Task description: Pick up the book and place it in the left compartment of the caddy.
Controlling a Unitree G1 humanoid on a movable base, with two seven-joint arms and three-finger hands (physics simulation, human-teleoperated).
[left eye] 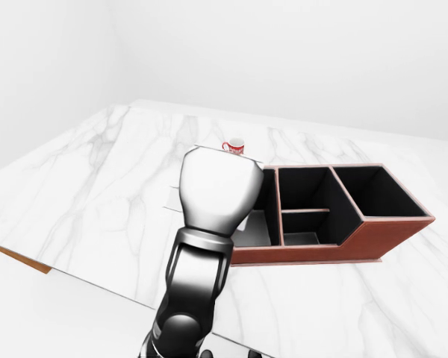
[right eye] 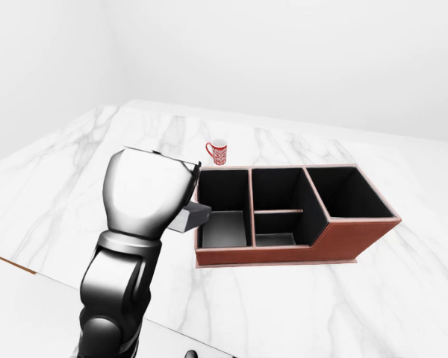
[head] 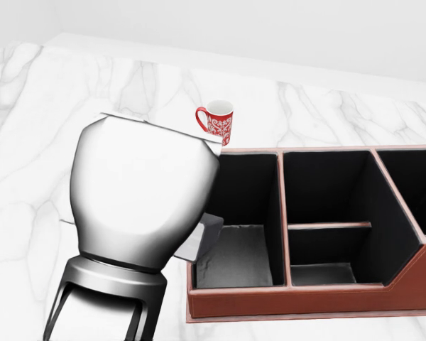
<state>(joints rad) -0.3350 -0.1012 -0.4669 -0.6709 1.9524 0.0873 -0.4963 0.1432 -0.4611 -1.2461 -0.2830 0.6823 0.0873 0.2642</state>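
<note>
The back of my left hand [head: 138,192], a big silver shell, fills the left of the head view and hides its own fingers. Thin white edges of the book [head: 160,126] show above the hand. A grey corner of the book [head: 207,233] sticks out at its lower right, over the left wall of the caddy. The red-brown caddy [head: 291,298] has black insides: a left compartment [head: 241,256], a middle one split in two, and a large right one. I cannot see whether the fingers close on the book. My right hand is not in view.
A red-and-white mug [head: 216,122] stands on the marble table [left eye: 97,186] just above the caddy's left corner. The table's near edge [left eye: 19,257] runs along the lower left of the left-eye view.
</note>
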